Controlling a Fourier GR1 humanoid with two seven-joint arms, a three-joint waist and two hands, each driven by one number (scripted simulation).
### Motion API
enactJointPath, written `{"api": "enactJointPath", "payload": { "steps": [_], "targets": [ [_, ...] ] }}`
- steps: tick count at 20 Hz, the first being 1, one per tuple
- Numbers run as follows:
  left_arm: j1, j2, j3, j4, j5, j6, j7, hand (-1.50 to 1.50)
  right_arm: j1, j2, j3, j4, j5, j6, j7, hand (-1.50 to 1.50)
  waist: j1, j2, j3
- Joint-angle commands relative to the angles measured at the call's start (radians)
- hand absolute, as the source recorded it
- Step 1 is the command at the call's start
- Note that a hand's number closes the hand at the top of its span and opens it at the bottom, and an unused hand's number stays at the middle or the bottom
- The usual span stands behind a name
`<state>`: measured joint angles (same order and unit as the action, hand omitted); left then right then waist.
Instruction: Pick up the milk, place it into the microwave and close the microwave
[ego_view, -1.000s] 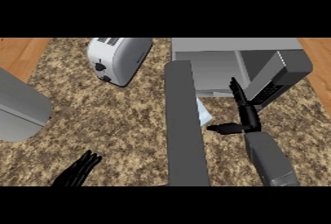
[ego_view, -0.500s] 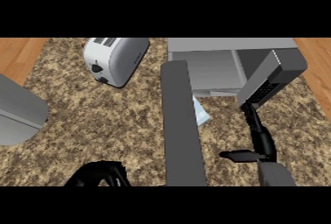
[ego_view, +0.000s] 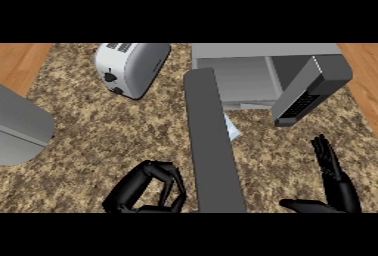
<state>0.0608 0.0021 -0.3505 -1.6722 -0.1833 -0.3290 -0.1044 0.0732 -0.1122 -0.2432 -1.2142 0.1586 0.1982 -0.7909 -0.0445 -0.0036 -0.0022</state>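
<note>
Milk (ego_view: 232, 127) lies on our worktop (ego_view: 96, 130) beside the microwave (ego_view: 244, 75); our left hand (ego_view: 148, 190) is curled empty, right hand (ego_view: 332, 180) straight-fingered.

One microwave (ego_view: 244, 75); one toaster (ego_view: 131, 67); one milk carton (ego_view: 232, 126); two hands, left (ego_view: 148, 189) and right (ego_view: 332, 185).

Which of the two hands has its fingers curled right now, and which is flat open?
The left hand, low at the left of the grey door, is curled and holds nothing. The right hand, low at the right, has straight fingers pointing up.
</note>
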Motion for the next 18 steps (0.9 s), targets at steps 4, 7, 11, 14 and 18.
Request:
{"api": "enactJointPath", "payload": {
  "steps": [4,7,11,14,18],
  "targets": [
    [-0.255,-0.002,-0.095,0.377,-0.065,0.03,-0.059,1.5,0.175,-0.017,-0.023,-0.171,-0.045,0.036,-0.002,-1.5,0.009,0.006,0.001],
    [-0.36,-0.002,-0.22,0.508,0.041,0.154,-0.061,1.5,0.184,-0.063,-0.049,-0.268,-0.109,0.108,0.047,-1.5,-0.003,0.008,0.0],
    [-0.429,-0.002,-0.355,0.681,0.117,0.227,-0.202,1.5,0.25,-0.045,-0.035,-0.332,-0.13,0.141,0.005,-1.5,-0.021,0.011,-0.001],
    [-0.458,-0.002,-0.522,0.703,0.24,0.369,-0.188,1.5,0.217,-0.104,-0.063,-0.313,-0.171,0.195,0.025,-1.5,-0.032,0.015,-0.001],
    [-0.518,-0.002,-0.59,0.694,0.312,0.509,-0.121,1.5,0.217,-0.13,-0.065,-0.389,-0.241,0.245,0.051,-1.5,-0.064,0.017,-0.002]
  ]
}}
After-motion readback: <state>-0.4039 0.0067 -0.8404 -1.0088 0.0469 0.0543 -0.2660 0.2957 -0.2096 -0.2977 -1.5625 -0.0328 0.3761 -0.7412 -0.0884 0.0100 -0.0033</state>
